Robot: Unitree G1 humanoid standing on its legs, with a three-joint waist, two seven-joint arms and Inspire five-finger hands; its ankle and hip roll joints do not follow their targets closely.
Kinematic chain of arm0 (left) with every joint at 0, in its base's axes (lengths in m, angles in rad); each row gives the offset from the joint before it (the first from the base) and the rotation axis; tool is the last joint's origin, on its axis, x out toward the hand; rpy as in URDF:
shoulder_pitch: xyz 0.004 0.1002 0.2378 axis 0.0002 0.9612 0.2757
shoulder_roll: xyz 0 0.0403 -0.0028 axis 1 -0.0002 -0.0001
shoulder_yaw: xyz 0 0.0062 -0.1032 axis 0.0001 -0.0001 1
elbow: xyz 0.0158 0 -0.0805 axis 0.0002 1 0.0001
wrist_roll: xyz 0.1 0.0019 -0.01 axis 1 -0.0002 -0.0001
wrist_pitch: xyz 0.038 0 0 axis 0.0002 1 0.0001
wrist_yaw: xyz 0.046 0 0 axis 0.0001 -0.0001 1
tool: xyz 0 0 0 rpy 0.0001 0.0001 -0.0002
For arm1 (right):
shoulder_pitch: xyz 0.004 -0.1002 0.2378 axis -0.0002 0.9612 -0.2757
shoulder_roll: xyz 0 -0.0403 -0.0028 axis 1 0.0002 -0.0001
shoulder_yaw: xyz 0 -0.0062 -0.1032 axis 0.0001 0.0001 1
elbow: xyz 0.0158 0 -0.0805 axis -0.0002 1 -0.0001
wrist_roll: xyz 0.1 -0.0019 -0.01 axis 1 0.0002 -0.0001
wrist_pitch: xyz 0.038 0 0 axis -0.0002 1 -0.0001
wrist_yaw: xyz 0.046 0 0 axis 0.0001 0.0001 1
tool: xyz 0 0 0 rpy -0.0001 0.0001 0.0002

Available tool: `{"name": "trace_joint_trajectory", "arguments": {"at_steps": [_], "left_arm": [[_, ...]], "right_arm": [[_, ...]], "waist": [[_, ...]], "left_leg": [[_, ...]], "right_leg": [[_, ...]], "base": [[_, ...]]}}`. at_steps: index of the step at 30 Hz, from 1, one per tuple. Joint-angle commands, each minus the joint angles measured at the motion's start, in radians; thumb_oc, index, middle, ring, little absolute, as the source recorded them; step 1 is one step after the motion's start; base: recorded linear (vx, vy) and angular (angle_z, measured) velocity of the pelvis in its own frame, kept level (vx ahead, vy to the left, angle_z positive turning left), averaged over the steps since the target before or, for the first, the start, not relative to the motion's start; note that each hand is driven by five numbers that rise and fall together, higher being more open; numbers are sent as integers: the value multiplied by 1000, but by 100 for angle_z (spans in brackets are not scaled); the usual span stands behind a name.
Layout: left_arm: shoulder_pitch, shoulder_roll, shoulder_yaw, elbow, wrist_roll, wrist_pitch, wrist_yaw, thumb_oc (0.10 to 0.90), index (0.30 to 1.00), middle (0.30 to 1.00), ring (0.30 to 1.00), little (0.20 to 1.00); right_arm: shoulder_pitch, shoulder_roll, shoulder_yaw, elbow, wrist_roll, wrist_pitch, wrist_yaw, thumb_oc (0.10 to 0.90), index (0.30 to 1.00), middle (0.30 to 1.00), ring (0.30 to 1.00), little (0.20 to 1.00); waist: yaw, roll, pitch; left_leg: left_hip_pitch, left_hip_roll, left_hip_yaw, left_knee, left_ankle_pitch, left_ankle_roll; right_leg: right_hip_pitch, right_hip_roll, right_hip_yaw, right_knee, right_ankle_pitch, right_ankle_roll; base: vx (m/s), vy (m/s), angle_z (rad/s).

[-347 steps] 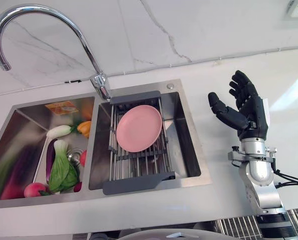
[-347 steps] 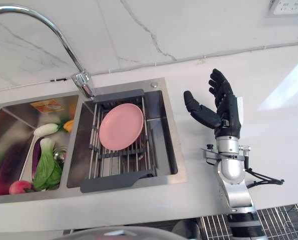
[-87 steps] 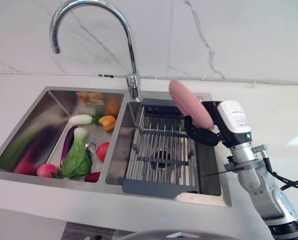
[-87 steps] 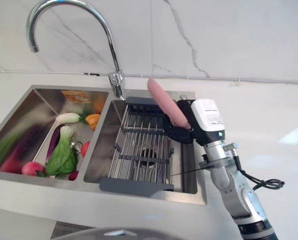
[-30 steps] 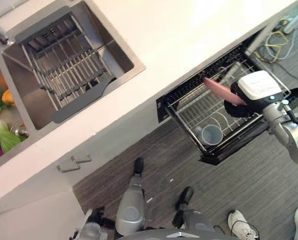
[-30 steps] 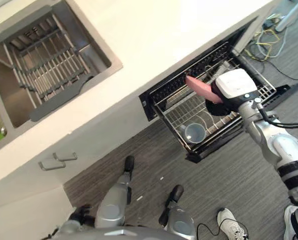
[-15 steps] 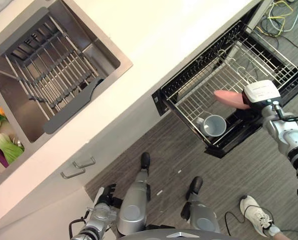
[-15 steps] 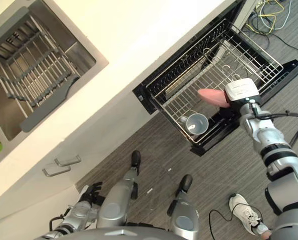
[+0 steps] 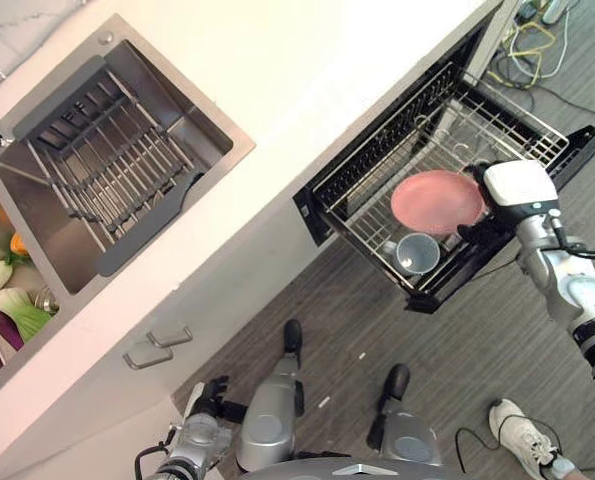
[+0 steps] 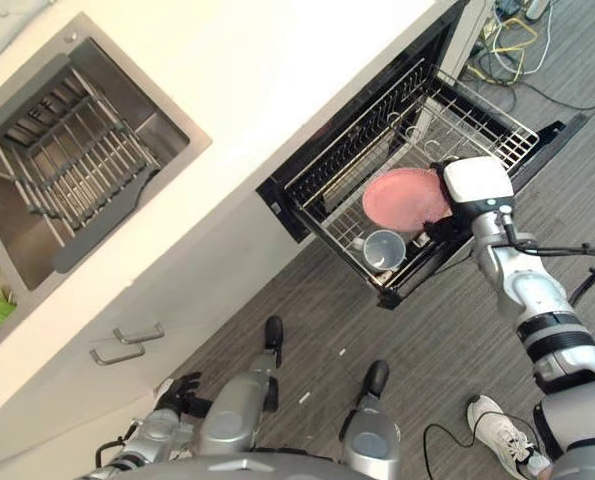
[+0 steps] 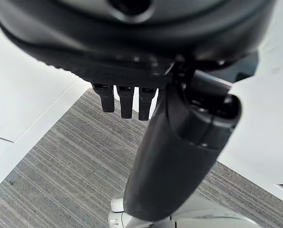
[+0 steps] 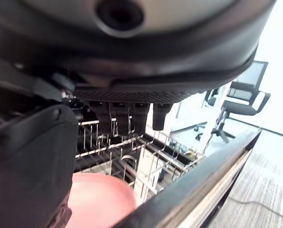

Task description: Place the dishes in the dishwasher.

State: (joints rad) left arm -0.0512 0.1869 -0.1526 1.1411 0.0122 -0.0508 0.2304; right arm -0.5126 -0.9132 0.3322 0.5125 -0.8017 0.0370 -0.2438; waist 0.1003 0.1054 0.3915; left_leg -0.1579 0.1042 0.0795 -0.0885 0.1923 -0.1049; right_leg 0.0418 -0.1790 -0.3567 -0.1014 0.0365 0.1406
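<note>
One pink plate [image 9: 439, 201] now lies flat in the rack [image 9: 507, 135]; right hand [image 9: 477, 232] fingers' hold unclear

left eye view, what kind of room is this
Most likely a kitchen: a steel sink is set into a pale counter, and below it an open dishwasher rack holds a pink plate and a cup.

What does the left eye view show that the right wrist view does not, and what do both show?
The left eye view alone shows the mug beside the plate in the rack, the sink with its drainer, vegetables and a person's shoe. The right wrist view alone shows an office chair beyond the dishwasher. Both show the pink plate lying in the rack, with the right hand at its edge.
</note>
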Motion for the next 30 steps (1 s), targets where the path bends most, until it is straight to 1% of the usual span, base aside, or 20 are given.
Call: {"name": "trace_joint_trajectory", "arguments": {"at_steps": [1, 2, 3, 5, 6, 7, 8, 9, 11, 14, 15, 16, 17, 19, 20, 22, 23, 24, 26, 30], "left_arm": [[32, 17, -20, 93, 52, 22, 12, 800, 900, 900, 900, 900], [32, 17, -20, 93, 52, 22, 12, 800, 900, 900, 900, 900], [35, 20, -22, 96, 65, 25, 9, 800, 900, 900, 900, 900], [47, 24, -6, 92, 77, 27, 8, 800, 900, 900, 900, 900], [50, 26, -4, 94, 77, 26, 9, 800, 900, 900, 900, 900], [49, 25, 15, 97, 76, 32, 14, 800, 900, 900, 900, 900], [49, 25, 15, 97, 76, 32, 14, 800, 900, 900, 900, 900], [49, 26, 26, 98, 76, 37, 18, 800, 900, 900, 900, 900], [53, 26, 30, 97, 78, 40, 19, 800, 900, 900, 900, 900], [55, 24, 33, 96, 78, 42, 19, 800, 900, 900, 900, 900], [51, 21, 39, 99, 78, 43, 17, 800, 900, 900, 900, 900], [54, 20, 41, 99, 81, 45, 14, 800, 900, 900, 900, 900], [59, 19, 40, 96, 81, 48, 8, 800, 900, 900, 900, 900], [59, 12, 29, 95, 77, 48, 7, 800, 900, 900, 900, 900], [51, 6, 10, 94, 70, 45, 8, 800, 900, 900, 900, 900], [46, -3, -4, 88, 56, 42, 14, 800, 900, 900, 900, 900], [45, -3, -3, 88, 55, 42, 14, 800, 900, 900, 900, 900], [44, -5, -9, 87, 48, 37, 15, 800, 900, 900, 900, 900], [45, -11, -30, 81, 26, 33, 22, 800, 900, 900, 900, 900], [37, -13, -41, 76, 22, 30, 30, 800, 900, 900, 900, 900]], "right_arm": [[9, -78, -119, -95, 151, 6, -110, 800, 900, 900, 900, 900], [9, -78, -119, -95, 151, 6, -110, 800, 900, 900, 900, 900], [42, -75, -168, -92, 184, 8, -126, 800, 900, 900, 900, 900], [142, -56, -325, -127, 273, 13, -180, 800, 900, 900, 900, 900], [168, -44, -360, -99, 309, 9, -201, 800, 900, 900, 900, 900], [226, -7, -437, -108, 361, 14, -225, 800, 900, 900, 900, 900], [226, -7, -437, -108, 361, 14, -225, 800, 900, 900, 900, 900], [274, 19, -493, -95, 409, 16, -235, 800, 900, 900, 900, 900], [343, 56, -555, -82, 455, 10, -245, 800, 900, 900, 900, 900], [367, 76, -583, -83, 482, 11, -246, 800, 900, 900, 900, 900], [405, 116, -617, -44, 545, 4, -250, 585, 578, 578, 578, 578], [431, 135, -627, -28, 559, 3, -242, 400, 300, 300, 300, 300], [445, 141, -629, 24, 568, 9, -225, 400, 300, 300, 300, 300], [425, 150, -611, 25, 580, 6, -221, 400, 300, 300, 300, 300], [399, 152, -590, 66, 603, 2, -219, 400, 300, 300, 300, 300], [366, 161, -561, 59, 604, -1, -220, 400, 300, 300, 300, 300], [363, 160, -559, 60, 604, -1, -221, 400, 300, 300, 300, 300], [344, 162, -545, 106, 619, -8, -222, 400, 300, 300, 300, 300], [278, 168, -484, 130, 624, -10, -220, 400, 300, 300, 300, 300], [226, 180, -445, 110, 623, -16, -222, 400, 300, 300, 300, 300]], "waist": [[8, -45, -118], [8, -45, -118], [9, -48, -127], [1, -52, -152], [1, -53, -158], [-8, -51, -165], [-8, -51, -165], [-15, -50, -169], [-16, -45, -172], [-21, -42, -171], [-31, -29, -167], [-35, -22, -165], [-42, -6, -153], [-48, 13, -132], [-55, 30, -103], [-58, 48, -71], [-58, 48, -71], [-57, 53, -62], [-48, 64, -29], [-43, 67, -3]], "left_leg": [[36, 61, -5, 19, -71, -46], [36, 61, -5, 19, -71, -46], [47, 60, -5, 20, -75, -46], [72, 63, -3, 22, -84, -45], [77, 63, -3, 23, -86, -45], [85, 63, -5, 23, -88, -44], [85, 63, -5, 23, -88, -44], [93, 64, -6, 23, -89, -44], [102, 63, -9, 23, -90, -44], [101, 62, -12, 22, -89, -45], [97, 59, -19, 20, -86, -48], [93, 55, -23, 20, -84, -48], [87, 51, -24, 21, -80, -47], [73, 47, -26, 22, -75, -46], [51, 45, -22, 24, -67, -45], [28, 45, -16, 26, -57, -46], [26, 45, -15, 27, -57, -46], [18, 45, -15, 27, -53, -46], [-8, 46, -17, 30, -43, -46], [-29, 46, -21, 40, -39, -47]], "right_leg": [[-13, -55, 57, 15, -24, 51], [-13, -55, 57, 15, -24, 51], [0, -54, 54, 15, -29, 50], [27, -50, 50, 16, -39, 49], [33, -48, 49, 17, -43, 49], [41, -46, 51, 20, -48, 46], [41, -46, 51, 20, -48, 46], [48, -45, 50, 21, -52, 44], [62, -44, 45, 22, -59, 41], [64, -44, 43, 21, -59, 40], [61, -45, 43, 21, -58, 38], [58, -46, 41, 21, -57, 39], [48, -49, 44, 24, -53, 39], [23, -54, 53, 28, -44, 40], [-14, -59, 66, 37, -34, 40], [-57, -65, 76, 58, -28, 40], [-61, -65, 77, 61, -29, 40], [-75, -66, 82, 68, -28, 40], [-108, -72, 82, 89, -26, 38], [-130, -83, 77, 113, -29, 36]], "base": [[46, -7, 6], [34, -6, 6], [63, -15, 0], [73, -14, 6], [29, -9, 6], [15, -8, 3], [14, -10, -7], [17, -4, -9], [14, -2, -7], [0, 0, 0], [-31, 10, -2], [-78, 17, 0], [-82, 15, 3], [-148, 38, -1], [-197, 63, -13], [-155, 51, -21], [-91, 22, -23], [-68, 3, -18], [-107, -8, -4], [-61, -18, 1]]}}
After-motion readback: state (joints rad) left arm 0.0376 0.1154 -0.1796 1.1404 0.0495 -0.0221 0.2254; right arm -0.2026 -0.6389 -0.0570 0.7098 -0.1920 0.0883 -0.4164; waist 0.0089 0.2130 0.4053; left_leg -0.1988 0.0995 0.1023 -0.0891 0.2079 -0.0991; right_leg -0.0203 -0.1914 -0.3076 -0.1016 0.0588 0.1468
